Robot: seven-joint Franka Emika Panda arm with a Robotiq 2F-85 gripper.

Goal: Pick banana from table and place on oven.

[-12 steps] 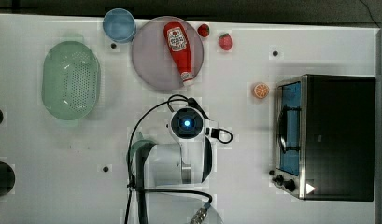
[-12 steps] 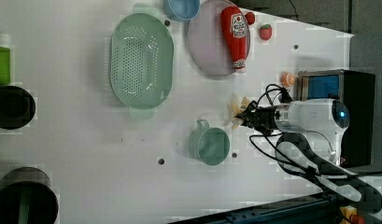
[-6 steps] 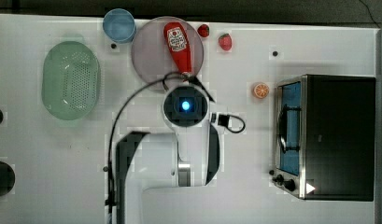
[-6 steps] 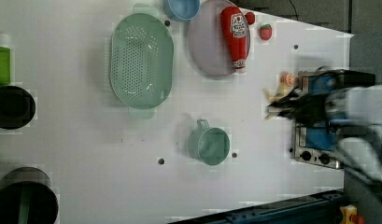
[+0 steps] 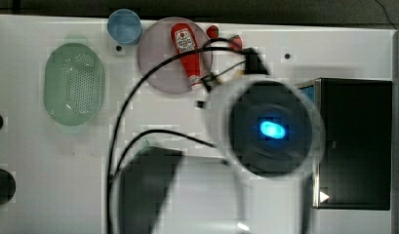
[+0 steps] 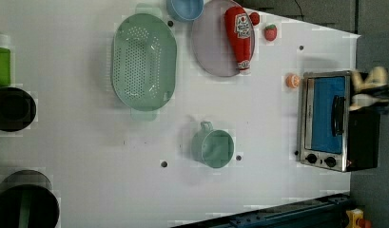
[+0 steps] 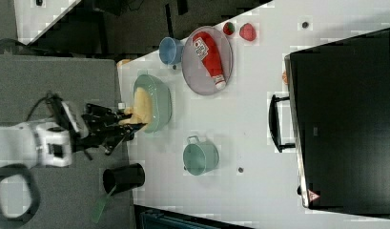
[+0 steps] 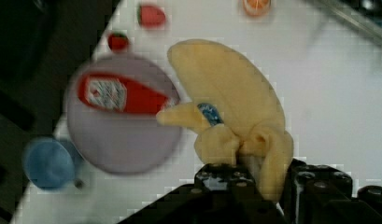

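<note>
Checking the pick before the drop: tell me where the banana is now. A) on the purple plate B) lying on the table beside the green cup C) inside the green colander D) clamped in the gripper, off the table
D: the wrist view shows the banana pinched in the gripper, with the table far below it.

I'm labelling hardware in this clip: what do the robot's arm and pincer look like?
The arm has rounded white housings with dark joints; a blue light glows on the wrist end. Black cables loop alongside. The pincer is black and angular.
</note>
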